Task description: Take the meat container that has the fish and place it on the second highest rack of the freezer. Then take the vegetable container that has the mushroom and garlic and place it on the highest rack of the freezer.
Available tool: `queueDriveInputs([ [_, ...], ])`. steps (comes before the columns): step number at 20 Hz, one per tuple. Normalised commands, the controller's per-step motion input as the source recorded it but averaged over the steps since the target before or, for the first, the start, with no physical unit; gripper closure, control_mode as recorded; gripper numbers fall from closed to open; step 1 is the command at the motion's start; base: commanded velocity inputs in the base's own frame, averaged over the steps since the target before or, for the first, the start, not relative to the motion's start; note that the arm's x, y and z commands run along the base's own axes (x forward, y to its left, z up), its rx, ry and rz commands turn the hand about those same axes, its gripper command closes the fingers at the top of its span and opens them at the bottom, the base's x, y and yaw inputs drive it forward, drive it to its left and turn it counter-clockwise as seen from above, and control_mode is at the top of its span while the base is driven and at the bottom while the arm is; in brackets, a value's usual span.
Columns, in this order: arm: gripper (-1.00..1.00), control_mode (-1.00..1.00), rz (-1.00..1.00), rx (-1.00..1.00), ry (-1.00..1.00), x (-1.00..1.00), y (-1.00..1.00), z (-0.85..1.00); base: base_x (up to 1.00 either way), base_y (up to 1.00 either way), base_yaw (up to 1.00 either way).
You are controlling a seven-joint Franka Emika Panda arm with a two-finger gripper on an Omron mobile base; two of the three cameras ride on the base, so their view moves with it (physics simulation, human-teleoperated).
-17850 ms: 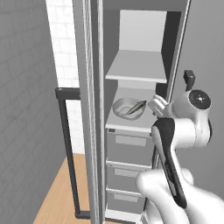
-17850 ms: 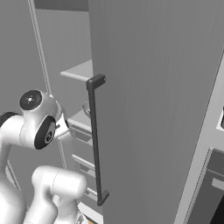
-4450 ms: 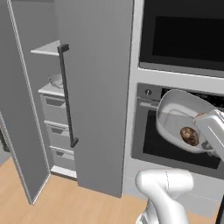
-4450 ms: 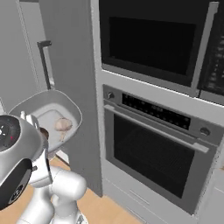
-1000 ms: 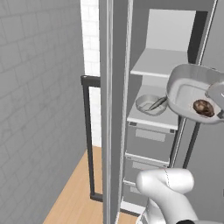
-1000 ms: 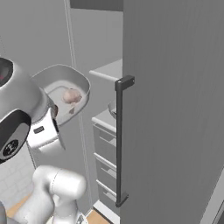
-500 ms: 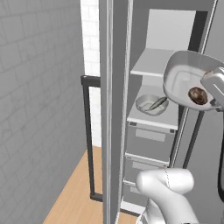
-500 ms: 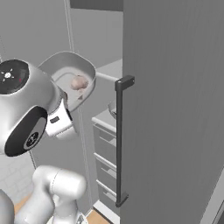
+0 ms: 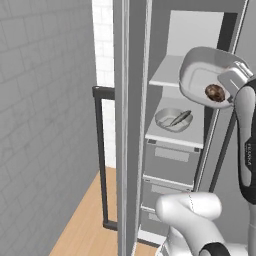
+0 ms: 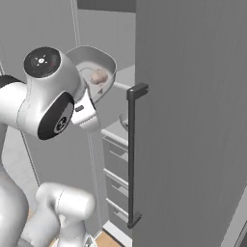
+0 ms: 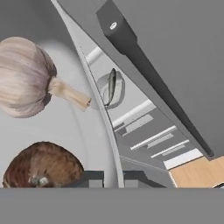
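Note:
The pale vegetable container (image 9: 200,75) hangs tilted in front of the open freezer (image 9: 172,30), level with the highest rack (image 9: 165,77). My gripper (image 9: 232,80) is shut on its rim. In the container lie the brown mushroom (image 9: 215,92) and the garlic (image 10: 99,76). The hand view shows the garlic (image 11: 22,76) and the mushroom (image 11: 43,168) up close, with my gripper (image 11: 113,178) clamped on the rim (image 11: 103,118). On the second highest rack (image 9: 197,129) below stands the meat container (image 9: 172,120) with the fish (image 9: 180,118).
The freezer door (image 9: 130,125) stands open edge-on at the left, its dark bar handle (image 9: 100,150) facing the tiled wall. Grey drawers (image 9: 170,165) stack under the lower shelf. From the right, the door (image 10: 193,120) and its handle (image 10: 131,154) stand close to my arm.
Over the last second the vegetable container has risen a little and moved left toward the shelves. The gripper stays shut on it.

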Motion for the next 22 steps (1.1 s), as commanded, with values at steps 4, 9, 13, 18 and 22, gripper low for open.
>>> queueDriveInputs([
  [4, 1.00, -1.00, 0.00, 0.00, -0.01, 0.62, -0.06, 0.00, 0.00, 0.00, 0.00],
  [9, 1.00, -1.00, -0.01, 0.00, 0.00, 0.58, -0.10, 0.00, 0.00, 0.00, 0.00],
  [13, 1.00, -1.00, -0.06, 0.00, -0.01, 0.49, -0.17, 0.00, 0.00, 0.00, 0.00],
  [18, 1.00, -1.00, -0.13, -0.02, 0.00, 0.51, 0.00, 0.00, 0.00, 0.00, 0.00],
  [22, 1.00, -1.00, -0.04, 0.00, 0.00, 0.54, -0.13, 0.00, 0.00, 0.00, 0.00],
])
